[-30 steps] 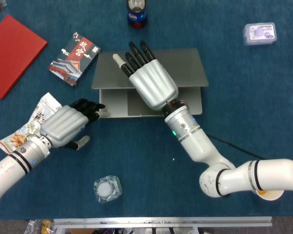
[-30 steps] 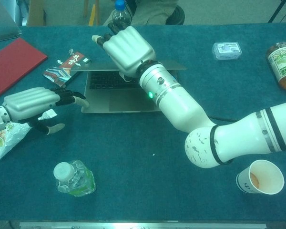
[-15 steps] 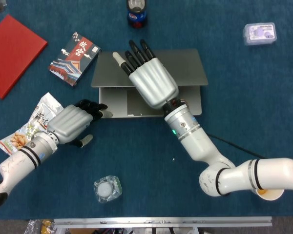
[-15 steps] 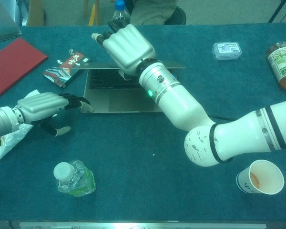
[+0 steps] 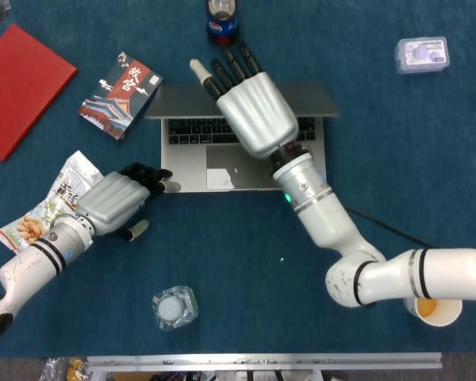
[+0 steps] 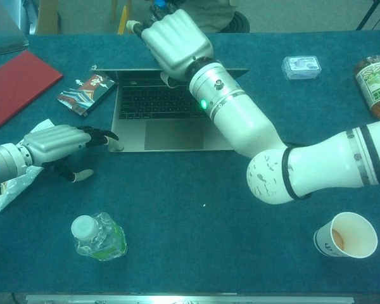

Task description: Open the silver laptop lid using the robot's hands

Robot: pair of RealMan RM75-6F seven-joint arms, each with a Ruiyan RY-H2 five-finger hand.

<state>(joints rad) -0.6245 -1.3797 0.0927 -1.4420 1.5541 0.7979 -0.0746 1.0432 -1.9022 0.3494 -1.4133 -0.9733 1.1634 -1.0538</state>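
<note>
**Q:** status, left to right?

**A:** Far left I see a red book on the blue table, and a snack bag under my left forearm. Patterned box sits just beside the laptop's back-left corner.

**Q:** left hand?

**A:** Left hand is low at the front-left corner of the silver laptop. Fingertips are at that corner of the base, loosely curled and close together, nothing held. Can't tell if they actually press down on it.

**Q:** laptop?

**A:** Centre of the table, toward the far side. Lid is raised; keyboard and trackpad are exposed in both views. Chest view sees the lid nearly edge-on, so I can't read its angle.

**Q:** right hand?

**A:** Right hand is over the keyboard, up against the lid's top edge. Dark fingers extend straight and side by side past the edge. Whether the thumb side hooks the lid is hidden by the palm; I can't tell.

**Q:** rest?

**A:** Dark bottle behind the laptop, clear bottle near the front edge, small plastic box far right, brown jar at the right edge, paper cup front right.
</note>
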